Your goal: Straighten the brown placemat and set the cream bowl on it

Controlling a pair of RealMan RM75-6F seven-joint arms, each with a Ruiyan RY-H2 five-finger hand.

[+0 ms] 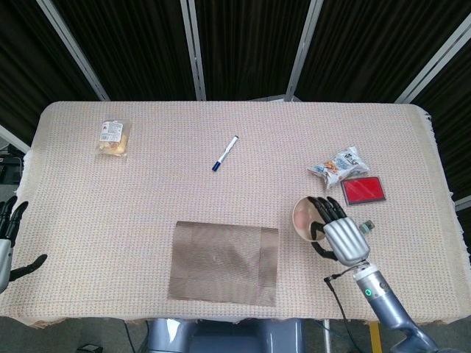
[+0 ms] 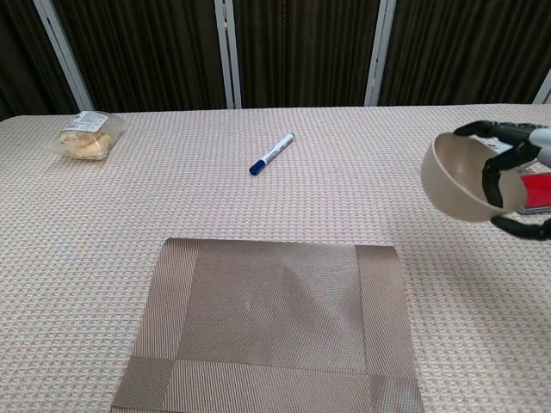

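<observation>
Right hand [image 1: 340, 234] grips cream bowl [image 2: 461, 177] by rim, tilted, above worktop, right of brown placemat [image 1: 224, 262]. Risk: slip from rim hold. Left hand [image 1: 9, 239] spread, idle.

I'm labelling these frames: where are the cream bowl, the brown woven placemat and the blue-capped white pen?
cream bowl [image 2: 455, 176], chest view, inner wall.
brown woven placemat [image 1: 223, 262], head view, centre panel.
blue-capped white pen [image 1: 226, 153], head view, mid-barrel.
</observation>
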